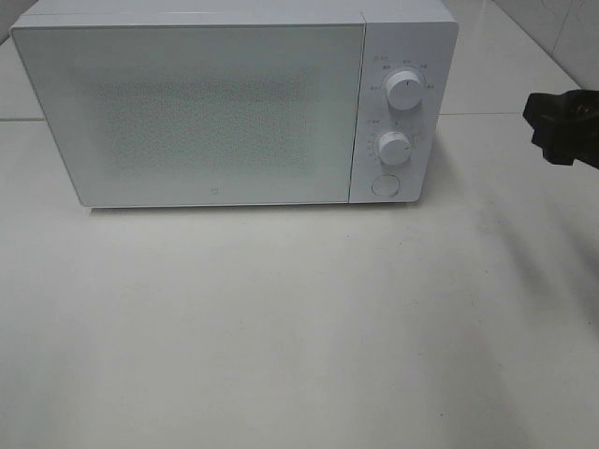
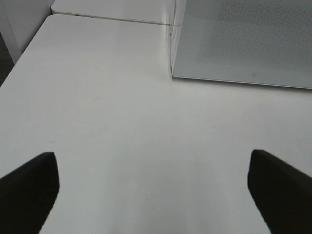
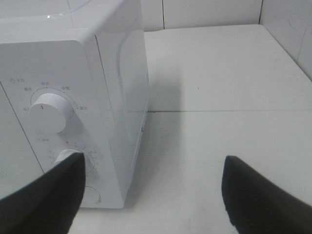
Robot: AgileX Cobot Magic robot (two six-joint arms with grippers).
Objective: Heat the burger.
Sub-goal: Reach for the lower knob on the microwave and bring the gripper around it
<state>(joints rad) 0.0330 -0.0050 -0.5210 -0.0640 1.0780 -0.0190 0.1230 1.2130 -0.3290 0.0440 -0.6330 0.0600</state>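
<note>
White table (image 1: pixel 281 337), shut microwave (image 1: pixel 187 112); left claw (image 2: pixel 152 168), right claw (image 3: pixel 153 165) spread.

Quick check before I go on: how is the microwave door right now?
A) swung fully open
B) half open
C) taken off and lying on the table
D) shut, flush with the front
D: the microwave door lies flush beside the control panel, with no gap showing along its edge in the exterior high view.

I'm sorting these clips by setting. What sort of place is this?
Probably a kitchen-style test setup: a white microwave stands on a white table, with a tiled wall behind it.
</note>
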